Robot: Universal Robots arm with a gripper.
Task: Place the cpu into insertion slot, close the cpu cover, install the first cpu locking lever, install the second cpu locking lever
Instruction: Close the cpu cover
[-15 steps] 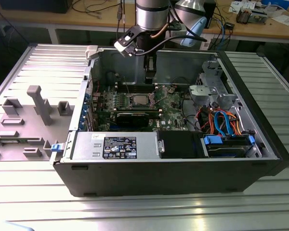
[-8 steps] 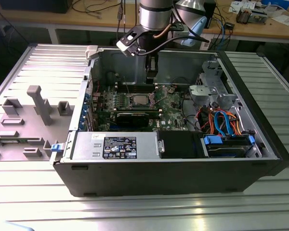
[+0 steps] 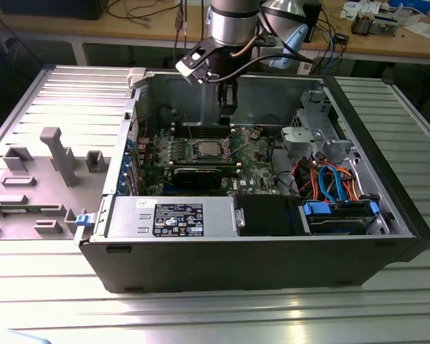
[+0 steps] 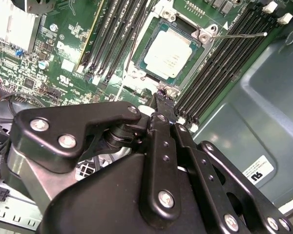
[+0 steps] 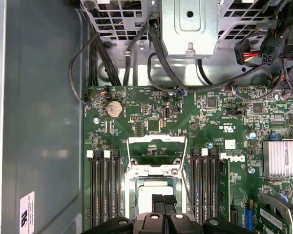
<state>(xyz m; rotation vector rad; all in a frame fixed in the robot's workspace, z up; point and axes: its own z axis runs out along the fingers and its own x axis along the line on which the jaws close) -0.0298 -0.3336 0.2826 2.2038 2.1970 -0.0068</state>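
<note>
While the cpu [image 4: 168,52] lies flat in the insertion slot [image 4: 203,37], silver top up, the gripper [image 4: 161,93] hangs just off one edge of the socket. In the second wrist view its black fingers [image 4: 157,117] converge to a point at the slot's rim, beside the chip rather than over its middle. In the first wrist view the two pads [image 5: 158,201] sit pressed side by side with no gap, nothing caught between them, and they overlap the near edge of the cpu [image 5: 146,197]. Whether the tips touch the chip or the rim I cannot tell.

The cpu cover [image 5: 156,139] is swung open – its silver frame lies back on the same side of the slot as the gripper, with green motherboard [image 5: 185,122] showing through the window. A thin locking lever [image 4: 239,35] sticks out over the black memory slots [image 4: 224,63].

From the exterior view the gripper [image 3: 228,107] reaches down into the open computer case [image 3: 272,265], above the cpu [image 3: 206,150] and slightly toward the exterior view's right.
</note>
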